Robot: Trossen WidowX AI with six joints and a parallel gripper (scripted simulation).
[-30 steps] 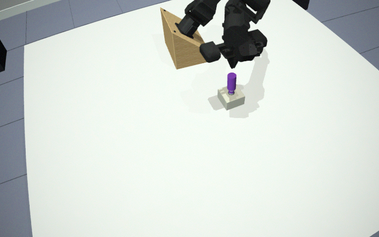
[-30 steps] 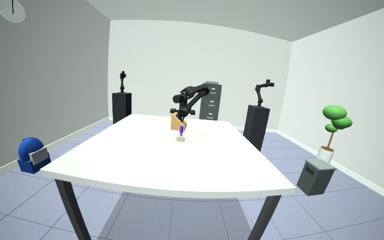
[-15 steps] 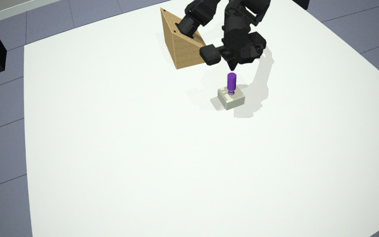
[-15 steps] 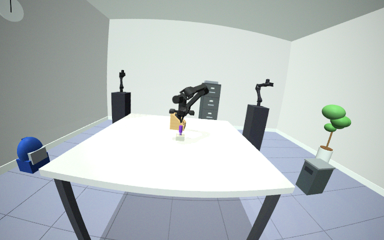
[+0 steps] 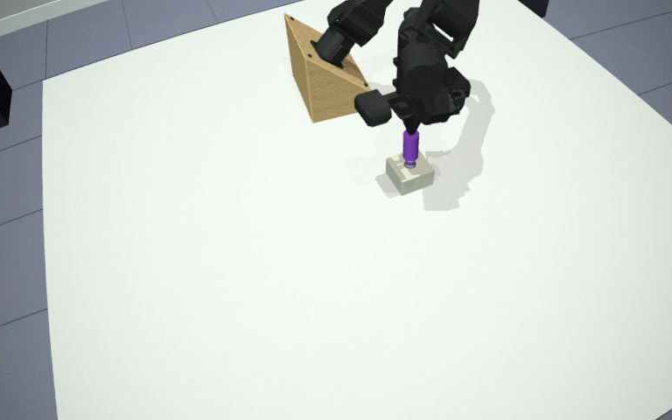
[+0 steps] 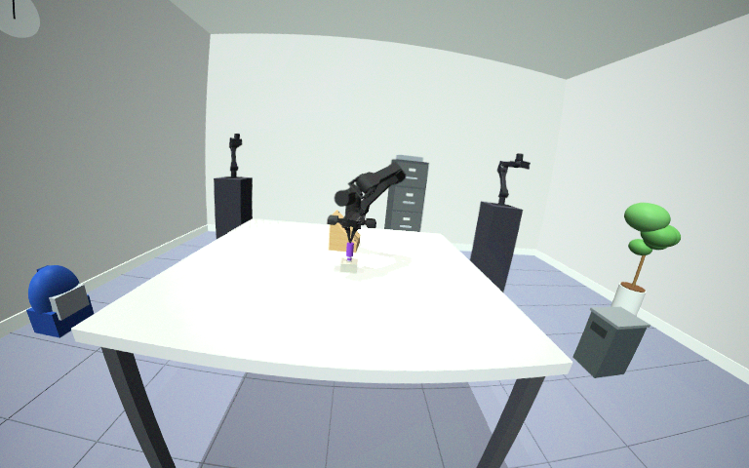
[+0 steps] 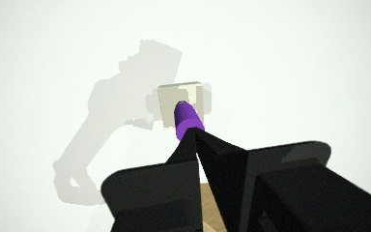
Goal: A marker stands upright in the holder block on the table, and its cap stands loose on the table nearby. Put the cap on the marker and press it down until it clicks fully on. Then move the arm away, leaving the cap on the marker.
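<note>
The purple cap (image 5: 410,145) (image 6: 349,249) (image 7: 187,119) sits upright on top of the marker. A short part of the marker (image 5: 409,164) shows as a narrow neck between the cap and the holder block. The pale holder block (image 5: 416,179) (image 6: 348,267) (image 7: 168,107) rests on the table. My gripper (image 5: 411,132) (image 6: 350,240) (image 7: 191,131) is shut with nothing between its fingers. Its closed fingertips are at the top end of the cap, touching it or just above it; I cannot tell which.
A wooden wedge-shaped mount (image 5: 323,86) (image 6: 339,239) stands behind and to the left of the holder in the top view, with the arm's base on it. The white table (image 5: 224,261) (image 6: 307,325) bears the holder and mount.
</note>
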